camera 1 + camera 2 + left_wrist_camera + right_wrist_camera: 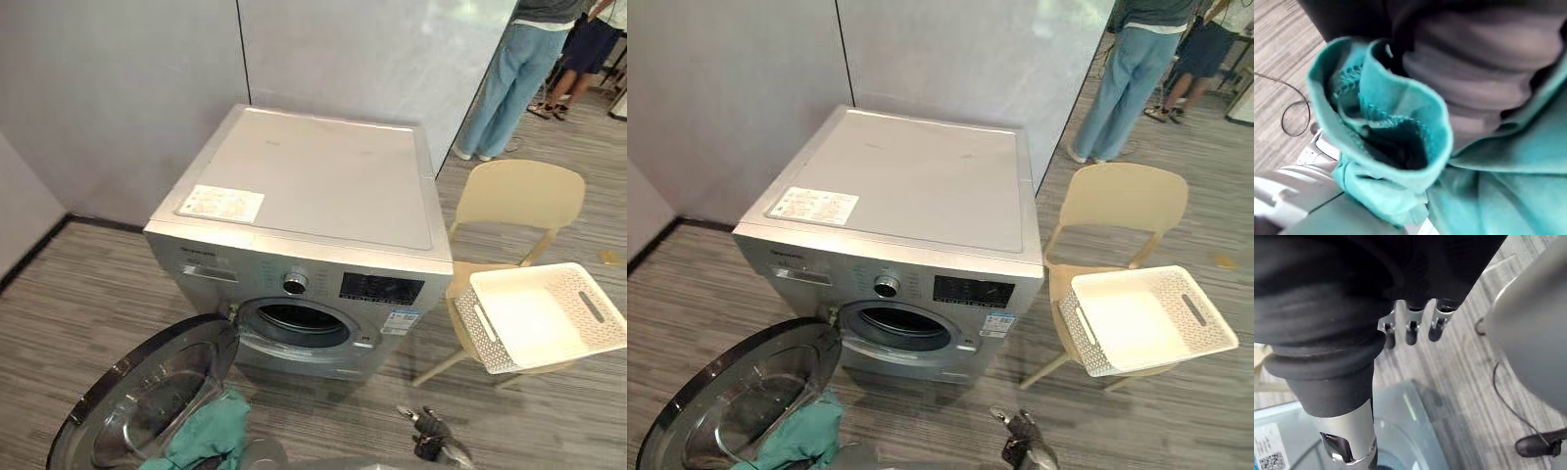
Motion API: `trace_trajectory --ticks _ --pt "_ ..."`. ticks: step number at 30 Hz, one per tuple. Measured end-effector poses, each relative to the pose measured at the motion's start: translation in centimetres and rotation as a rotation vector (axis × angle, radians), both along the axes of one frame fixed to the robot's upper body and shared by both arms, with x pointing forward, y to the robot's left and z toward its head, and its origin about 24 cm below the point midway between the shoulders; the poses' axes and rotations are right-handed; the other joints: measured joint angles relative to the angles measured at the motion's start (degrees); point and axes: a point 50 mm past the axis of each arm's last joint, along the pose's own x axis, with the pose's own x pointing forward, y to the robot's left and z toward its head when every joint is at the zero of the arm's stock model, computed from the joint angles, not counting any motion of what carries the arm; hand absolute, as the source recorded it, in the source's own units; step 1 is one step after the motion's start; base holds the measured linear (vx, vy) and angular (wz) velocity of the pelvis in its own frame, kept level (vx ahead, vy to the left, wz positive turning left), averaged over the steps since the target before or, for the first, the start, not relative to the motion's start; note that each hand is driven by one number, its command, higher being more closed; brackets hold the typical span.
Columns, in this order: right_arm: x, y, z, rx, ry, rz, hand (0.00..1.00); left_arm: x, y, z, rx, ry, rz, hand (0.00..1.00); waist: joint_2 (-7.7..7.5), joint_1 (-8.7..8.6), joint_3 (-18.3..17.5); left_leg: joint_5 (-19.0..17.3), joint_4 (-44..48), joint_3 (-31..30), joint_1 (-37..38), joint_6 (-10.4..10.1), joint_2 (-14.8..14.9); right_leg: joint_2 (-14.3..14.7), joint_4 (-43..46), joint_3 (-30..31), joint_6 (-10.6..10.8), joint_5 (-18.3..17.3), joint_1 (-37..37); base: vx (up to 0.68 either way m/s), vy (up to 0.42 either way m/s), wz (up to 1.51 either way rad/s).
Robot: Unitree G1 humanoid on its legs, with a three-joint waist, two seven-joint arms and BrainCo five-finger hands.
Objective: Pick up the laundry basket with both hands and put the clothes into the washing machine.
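1. left eye view: your washing machine (304, 196) stands square in the middle against the grey wall (118, 98). its round door (147, 401) is swung wide open to the lower left, and the drum opening (294, 325) is dark behind it.
2. look at the bottom edge: the teal cloth (201, 439) hangs bunched there, overlapping the open door's lower rim. it is in front of the machine and outside the drum.
3. left wrist view: that cloth is folded and draped right over your left hand (1474, 63), with the dark ribbed cover showing past it. the hand is clasping the cloth.
4. right wrist view: your right hand (1396, 323) hangs over the striped floor (1449, 382). its fingers (1435, 325) are straight and loose in a row, the thumb (1349, 440) is apart from them, and they hold nothing.
5. off to your right, the white laundry basket (544, 318) sits on a beige chair (519, 201) beside the machine, well apart from both hands.
6. two people (509, 78) stand at the far upper right.
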Motion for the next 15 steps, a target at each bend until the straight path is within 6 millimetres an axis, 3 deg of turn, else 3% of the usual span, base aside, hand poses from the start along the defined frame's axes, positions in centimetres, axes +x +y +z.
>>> trace_trajectory --ticks 4,7,12,14,15 --pt "-2.8 -1.5 -0.4 -0.018 0.074 -0.049 0.0 1.1 -0.7 0.0 0.001 -0.001 -0.124 1.0 1.42 -0.1 -0.2 1.9 -3.6 1.2 2.0 2.9 -2.6 -2.9 0.2 1.6 2.4 6.5 -1.1 0.01 0.221 -0.06" --pt "-2.7 -2.0 -0.3 -0.031 0.073 -0.053 0.0 2.0 -1.2 0.0 0.0 -0.014 -0.192 1.0 2.16 -0.1 -0.3 2.7 -4.3 2.8 1.5 4.1 -3.2 -3.2 0.3 2.7 2.3 9.6 -2.9 -0.08 0.165 -0.25" --pt "-2.3 -2.1 -0.2 -0.048 0.061 -0.018 0.0 4.9 -1.8 1.3 0.034 -0.139 -0.309 1.0 2.37 0.05 0.2 2.5 -3.9 3.4 -0.6 4.5 -2.4 -3.7 1.9 -2.0 1.8 9.8 -5.0 -0.18 -0.002 -0.07" --pt "-1.7 -1.8 0.0 -0.063 0.039 0.046 0.0 7.0 -3.1 2.8 0.036 -0.27 -0.375 1.0 1.41 0.26 1.0 2.0 -1.1 3.3 -3.1 3.8 -1.6 -3.5 3.4 -5.0 -0.2 6.3 -6.3 -0.2 -0.099 -0.01" --pt "-1.5 -1.6 0.1 -0.064 0.031 0.064 0.0 7.6 -3.4 3.2 0.031 -0.305 -0.38 1.0 1.16 0.2 1.4 1.5 0.8 3.3 -4.3 3.4 -1.2 -3.5 3.8 -5.4 -0.1 4.8 -6.7 -0.18 -0.121 -0.15"
